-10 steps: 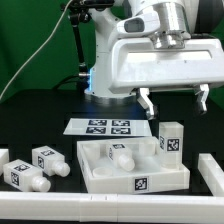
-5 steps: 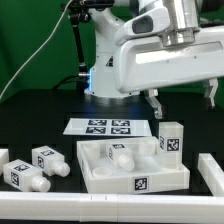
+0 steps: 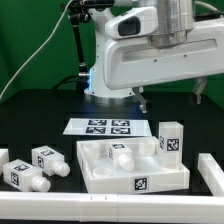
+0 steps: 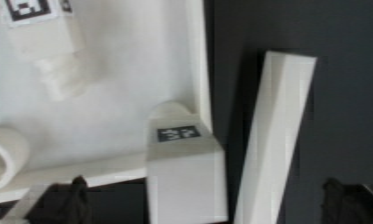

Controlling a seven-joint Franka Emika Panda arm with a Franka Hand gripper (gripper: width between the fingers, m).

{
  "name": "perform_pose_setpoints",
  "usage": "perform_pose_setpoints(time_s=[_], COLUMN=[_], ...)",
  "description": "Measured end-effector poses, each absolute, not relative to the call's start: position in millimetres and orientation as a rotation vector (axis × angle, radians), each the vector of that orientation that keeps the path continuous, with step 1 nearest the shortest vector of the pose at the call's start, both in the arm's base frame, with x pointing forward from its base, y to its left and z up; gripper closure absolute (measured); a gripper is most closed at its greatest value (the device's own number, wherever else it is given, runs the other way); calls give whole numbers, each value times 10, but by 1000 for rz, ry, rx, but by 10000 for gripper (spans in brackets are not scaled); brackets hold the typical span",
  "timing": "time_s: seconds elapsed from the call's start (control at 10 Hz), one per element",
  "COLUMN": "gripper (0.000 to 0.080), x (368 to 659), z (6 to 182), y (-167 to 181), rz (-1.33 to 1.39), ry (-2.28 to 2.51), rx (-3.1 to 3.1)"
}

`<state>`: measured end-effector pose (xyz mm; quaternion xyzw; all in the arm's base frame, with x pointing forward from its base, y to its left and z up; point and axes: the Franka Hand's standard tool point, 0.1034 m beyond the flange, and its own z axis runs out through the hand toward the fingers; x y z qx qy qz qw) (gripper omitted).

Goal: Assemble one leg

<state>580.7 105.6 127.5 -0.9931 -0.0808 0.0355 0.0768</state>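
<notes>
One leg (image 3: 172,140) stands upright at the right front corner of the white tray (image 3: 100,178), its tag facing forward. In the wrist view this leg (image 4: 186,165) shows from above, between my two fingertips (image 4: 67,203). A second leg (image 3: 118,155) lies inside the tray, and it also shows in the wrist view (image 4: 50,50). Two more legs (image 3: 47,160) lie on the table at the exterior view's left. My gripper (image 3: 170,99) hangs open and empty well above the upright leg, touching nothing. The tray fills much of the wrist view (image 4: 121,110).
The marker board (image 3: 102,127) lies behind the tray. A long white bar (image 3: 211,171) lies right of the tray and shows in the wrist view (image 4: 281,130). Another white bar (image 3: 60,207) runs along the front edge. The robot base (image 3: 100,80) stands at the back.
My gripper has risen and shifted slightly toward the exterior view's left. The legs and tray have not moved.
</notes>
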Motion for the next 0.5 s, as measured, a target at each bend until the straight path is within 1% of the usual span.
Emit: perform_pose_setpoints(time_s=[0.2, 0.4, 0.5], gripper=[150, 150, 150], x=[5815, 5858, 5873], z=[1256, 1217, 1177], y=[1060, 1137, 1131], rz=[99, 77, 68], ry=[-228, -178, -173], rx=[-2979, -2987, -2987])
